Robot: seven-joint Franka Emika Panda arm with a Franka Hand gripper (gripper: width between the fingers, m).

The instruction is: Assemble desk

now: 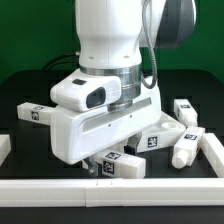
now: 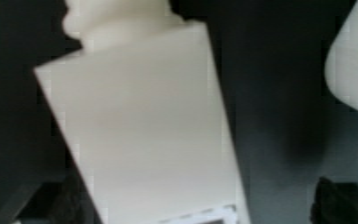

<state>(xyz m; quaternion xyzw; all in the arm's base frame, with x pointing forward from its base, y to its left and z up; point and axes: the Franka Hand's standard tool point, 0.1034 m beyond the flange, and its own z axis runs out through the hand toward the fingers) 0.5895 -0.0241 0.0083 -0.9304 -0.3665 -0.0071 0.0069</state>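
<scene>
Looking at the gripper (image 2: 190,202) spread wide, straddling one desk leg (image 2: 140,120) lying flat on the counter (image 1: 32,162), not clamped yet. Seems light, stiff, slick hard plastic. Best to pinch across the flat sides mid-length, away from the peg (image 2: 114,25) end. Spotted more spare legs (image 1: 186,110) off toward the exterior view's right.

One leg (image 1: 122,163) lies under the gripper (image 1: 108,166), just behind the front rail (image 1: 60,186). Two more sit at the exterior view's right: rear leg (image 1: 186,110) farthest back, outer leg (image 1: 188,150) beside the side rail (image 1: 214,150). Tagged part (image 1: 35,115) lies at the exterior view's left, farther back.
</scene>
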